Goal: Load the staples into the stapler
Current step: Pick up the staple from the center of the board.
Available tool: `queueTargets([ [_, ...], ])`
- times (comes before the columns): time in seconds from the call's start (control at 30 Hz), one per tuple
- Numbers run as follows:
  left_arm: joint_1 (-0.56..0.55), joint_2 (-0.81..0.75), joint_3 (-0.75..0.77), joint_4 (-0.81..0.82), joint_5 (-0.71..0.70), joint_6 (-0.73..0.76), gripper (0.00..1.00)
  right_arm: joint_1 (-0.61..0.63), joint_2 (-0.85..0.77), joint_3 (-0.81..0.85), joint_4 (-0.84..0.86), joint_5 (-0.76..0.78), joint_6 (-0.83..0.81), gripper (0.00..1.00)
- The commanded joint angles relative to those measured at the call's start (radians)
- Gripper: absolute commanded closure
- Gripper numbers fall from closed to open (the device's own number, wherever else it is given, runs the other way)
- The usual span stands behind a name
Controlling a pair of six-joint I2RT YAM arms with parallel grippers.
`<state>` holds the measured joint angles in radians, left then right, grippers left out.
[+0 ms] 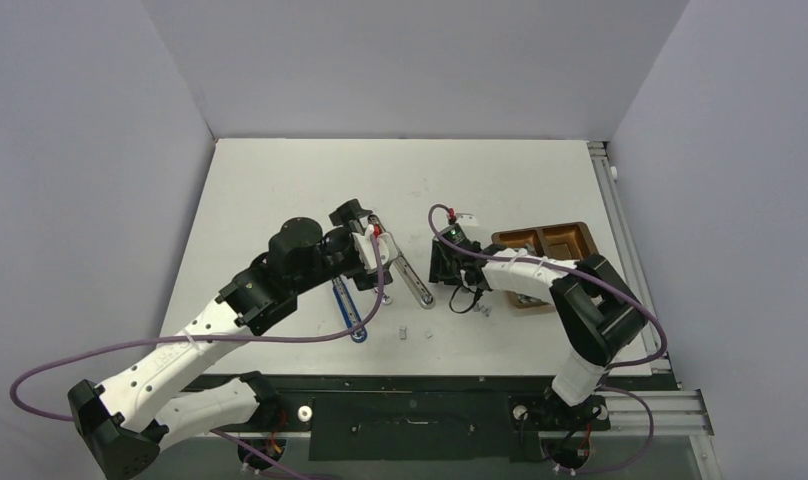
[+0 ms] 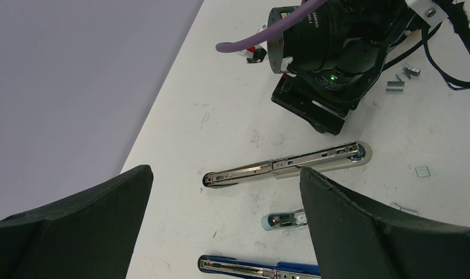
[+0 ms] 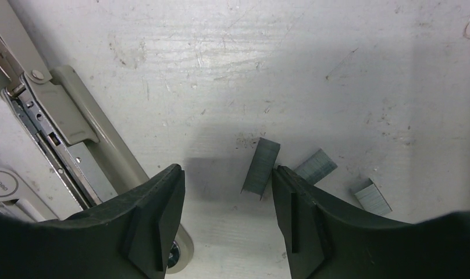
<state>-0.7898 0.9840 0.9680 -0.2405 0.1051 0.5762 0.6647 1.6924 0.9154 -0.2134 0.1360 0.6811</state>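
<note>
The right gripper (image 3: pixel 228 181) is down at the table (image 3: pixel 337 70), its fingers (image 3: pixel 154 221) set moderately apart around one staple strip (image 3: pixel 260 167). The strip lies close against one finger, though I can't quite tell if they touch. More staples (image 3: pixel 315 165) lie loose just beside it. The grey stapler (image 3: pixel 52 122) lies swung open next to them. The left gripper (image 2: pixel 224 175) hangs over that stapler, fingers wide and holding nothing. A blue stapler (image 2: pixel 250 267) lies nearby.
</note>
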Motion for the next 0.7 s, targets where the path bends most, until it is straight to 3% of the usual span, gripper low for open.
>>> queueTargets([
  [0.0,0.006,-0.018,-0.005,0.051,0.012,-0.021,0.04,0.018,0.016,0.044,-0.016,0.076,-0.036,0.44],
  [0.23,0.006,-0.015,-0.003,0.056,0.013,-0.021,0.04,0.046,0.010,0.036,-0.039,0.152,-0.057,0.56],
  [0.67,0.006,-0.025,-0.006,0.054,0.011,-0.029,0.04,0.099,0.021,0.028,-0.058,0.231,-0.045,0.65],
])
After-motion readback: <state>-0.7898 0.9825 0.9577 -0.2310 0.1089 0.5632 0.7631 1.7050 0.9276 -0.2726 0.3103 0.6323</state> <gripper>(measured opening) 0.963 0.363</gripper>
